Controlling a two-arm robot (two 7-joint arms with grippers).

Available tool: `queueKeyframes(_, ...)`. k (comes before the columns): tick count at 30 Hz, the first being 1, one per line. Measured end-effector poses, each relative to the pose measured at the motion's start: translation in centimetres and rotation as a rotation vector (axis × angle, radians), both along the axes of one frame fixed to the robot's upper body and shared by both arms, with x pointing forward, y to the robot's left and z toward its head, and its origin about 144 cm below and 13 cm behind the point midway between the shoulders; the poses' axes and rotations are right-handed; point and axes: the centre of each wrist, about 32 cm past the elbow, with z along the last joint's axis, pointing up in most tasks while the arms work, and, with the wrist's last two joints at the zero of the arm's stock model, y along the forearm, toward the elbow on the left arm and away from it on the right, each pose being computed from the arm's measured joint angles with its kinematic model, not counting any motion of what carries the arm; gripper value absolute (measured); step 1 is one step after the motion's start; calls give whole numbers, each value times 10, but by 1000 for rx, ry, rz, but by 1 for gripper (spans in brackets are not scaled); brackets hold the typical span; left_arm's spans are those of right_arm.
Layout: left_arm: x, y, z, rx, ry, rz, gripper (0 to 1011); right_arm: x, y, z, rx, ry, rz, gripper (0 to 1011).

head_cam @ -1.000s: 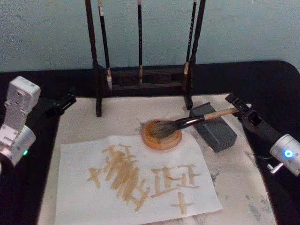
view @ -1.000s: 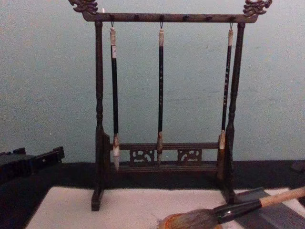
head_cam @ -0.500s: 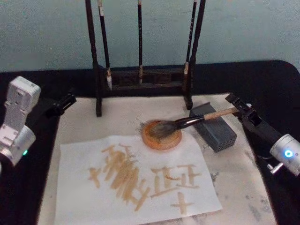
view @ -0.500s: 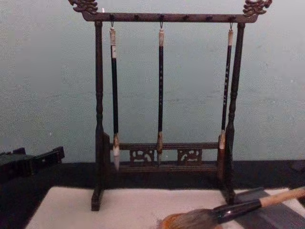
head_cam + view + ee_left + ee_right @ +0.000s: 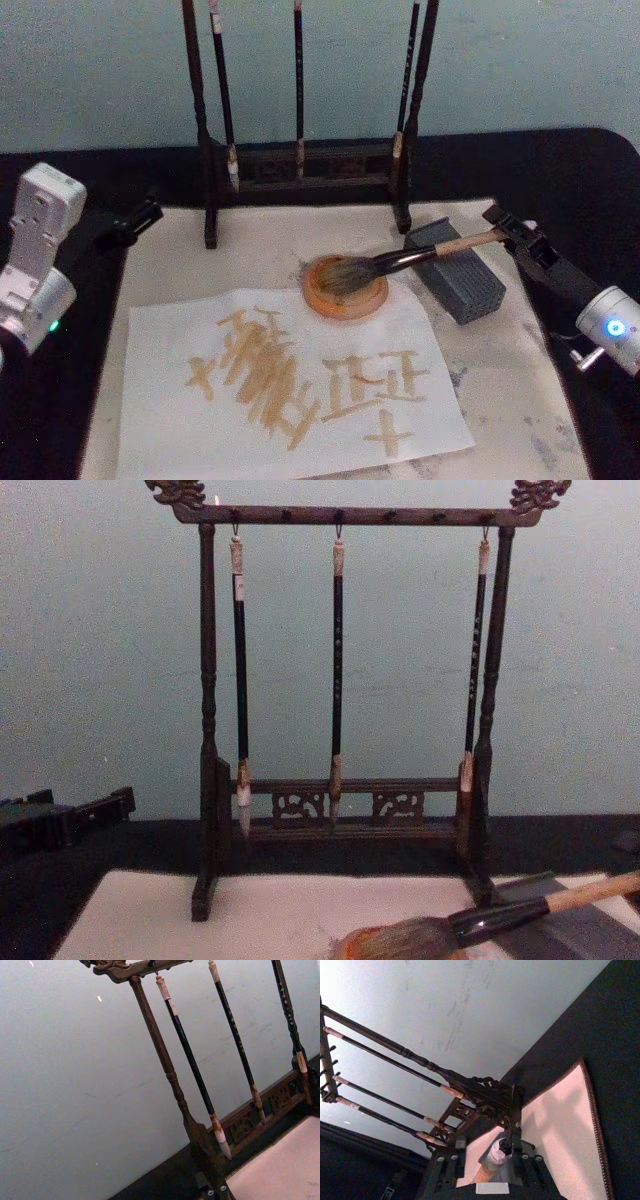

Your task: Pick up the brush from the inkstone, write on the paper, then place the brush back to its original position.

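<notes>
Hardly anything has shifted since a second ago: my right jaws point(image 5: 512, 233) are closing around the white end of the brush point(image 5: 400, 262), gripping nothing yet, its bristles resting beyond them on the inkstone point(image 5: 340, 308), handle propped on the grey block point(image 5: 470, 290), I judge for easy regrasping; left jaws point(image 5: 140, 215) idle far across from them.

Dark brush rack point(image 5: 161, 1052), three hanging brushes point(image 5: 193, 1068), pale wall point(image 5: 75, 1085)

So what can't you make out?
Head view: tops of three thin dark brushes, cut by top edge.
Head view: tan strokes on white paper, illegibly blurred.
Chest view: round orange inkstone beneath thick bushy brush, cut by bottom edge.
Head view: whether right gripper holds brush, too small.
</notes>
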Motion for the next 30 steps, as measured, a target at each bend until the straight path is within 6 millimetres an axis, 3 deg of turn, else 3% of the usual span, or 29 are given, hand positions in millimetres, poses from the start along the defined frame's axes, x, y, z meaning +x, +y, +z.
queueKeyframes(5,0,0,0,0,0,0,1002,0,0,0,0,0,0,398)
queueKeyframes(13,0,0,0,0,0,0,1002,0,0,0,-1,0,1,187)
queueKeyframes(30,0,0,0,0,0,0,1002,0,0,0,-1,0,0,181)
